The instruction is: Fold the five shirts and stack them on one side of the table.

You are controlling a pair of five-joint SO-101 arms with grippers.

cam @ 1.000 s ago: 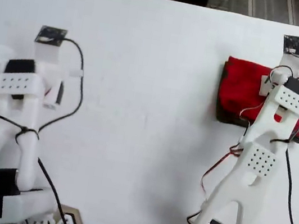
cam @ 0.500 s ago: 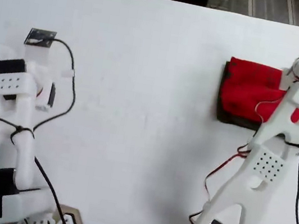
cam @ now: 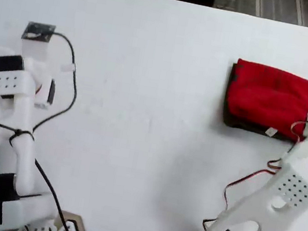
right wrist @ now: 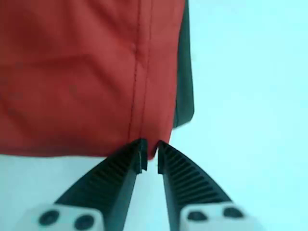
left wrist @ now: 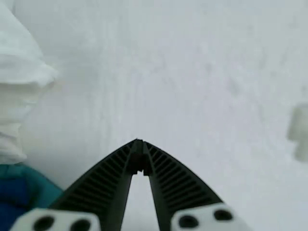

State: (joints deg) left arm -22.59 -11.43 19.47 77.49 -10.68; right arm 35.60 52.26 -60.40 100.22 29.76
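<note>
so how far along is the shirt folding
Done: a red shirt lies folded on a dark shirt at the table's right. In hand: nothing; the right gripper sits at the red shirt's edge, the left gripper is shut over bare table. Left: white cloth and teal cloth by the left arm, not yet stacked.

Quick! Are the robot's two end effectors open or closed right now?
Left end effector: closed, holding nothing.
Right end effector: open a crack, holding nothing.
</note>
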